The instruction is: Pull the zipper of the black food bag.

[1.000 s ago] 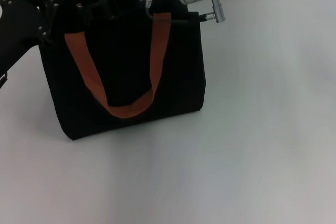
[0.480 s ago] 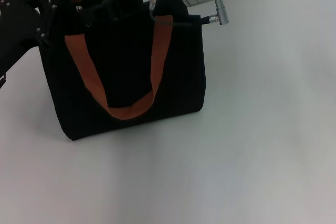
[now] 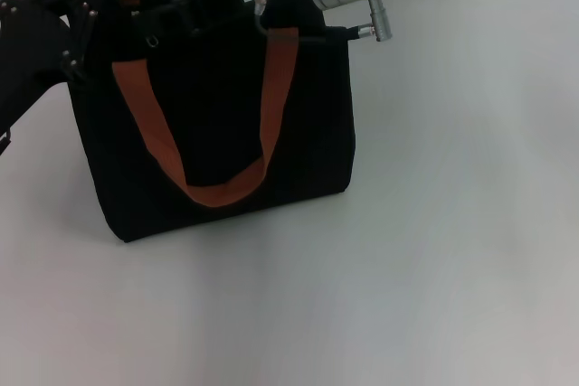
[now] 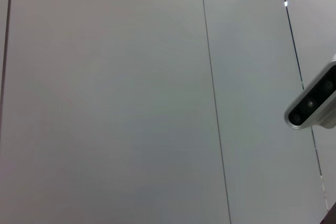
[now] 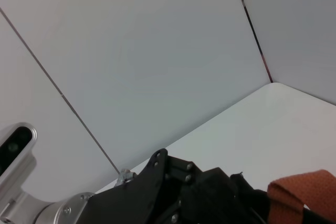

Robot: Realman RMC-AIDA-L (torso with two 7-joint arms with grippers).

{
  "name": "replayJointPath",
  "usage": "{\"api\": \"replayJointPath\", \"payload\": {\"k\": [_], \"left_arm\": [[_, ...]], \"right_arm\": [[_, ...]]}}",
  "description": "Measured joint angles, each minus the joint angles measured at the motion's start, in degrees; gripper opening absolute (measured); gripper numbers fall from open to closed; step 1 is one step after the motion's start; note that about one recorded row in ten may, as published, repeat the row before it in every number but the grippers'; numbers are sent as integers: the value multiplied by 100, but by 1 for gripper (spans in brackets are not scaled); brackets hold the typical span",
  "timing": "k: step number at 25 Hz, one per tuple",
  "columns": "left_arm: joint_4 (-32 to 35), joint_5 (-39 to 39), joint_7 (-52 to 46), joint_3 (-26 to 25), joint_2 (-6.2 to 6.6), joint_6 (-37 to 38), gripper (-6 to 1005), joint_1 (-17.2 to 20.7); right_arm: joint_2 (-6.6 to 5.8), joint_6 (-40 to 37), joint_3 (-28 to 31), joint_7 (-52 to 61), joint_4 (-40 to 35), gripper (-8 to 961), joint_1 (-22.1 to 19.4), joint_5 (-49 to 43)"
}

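The black food bag stands upright on the white table, with an orange-brown handle hanging down its front. My left gripper is at the bag's upper left corner, clamped on the fabric of the top edge; it also shows in the right wrist view against bunched black fabric. My right gripper reaches in from the upper right and lies over the bag's top edge, black against the black bag. A small silver bit shows just below the top edge; I cannot tell whether it is the zipper pull.
The white table spreads to the right and front of the bag. The second orange handle shows behind the bag's top. The left wrist view shows only grey wall panels and the right wrist's camera housing.
My right arm has shifted slightly to the right along the bag's top, and the handle's right strap moved with it. The left arm has held its place.
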Motion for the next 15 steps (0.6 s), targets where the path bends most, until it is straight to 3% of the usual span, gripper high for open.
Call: {"api": "replayJointPath", "payload": {"k": [10, 15], "left_arm": [[-1, 0, 0, 0, 0, 4, 23, 0], [-4, 4, 0, 0, 0, 36, 23, 0]], "right_arm": [[1, -12, -6, 0, 0, 154, -14, 0], [1, -16, -5, 2, 0, 297, -15, 0]]}}
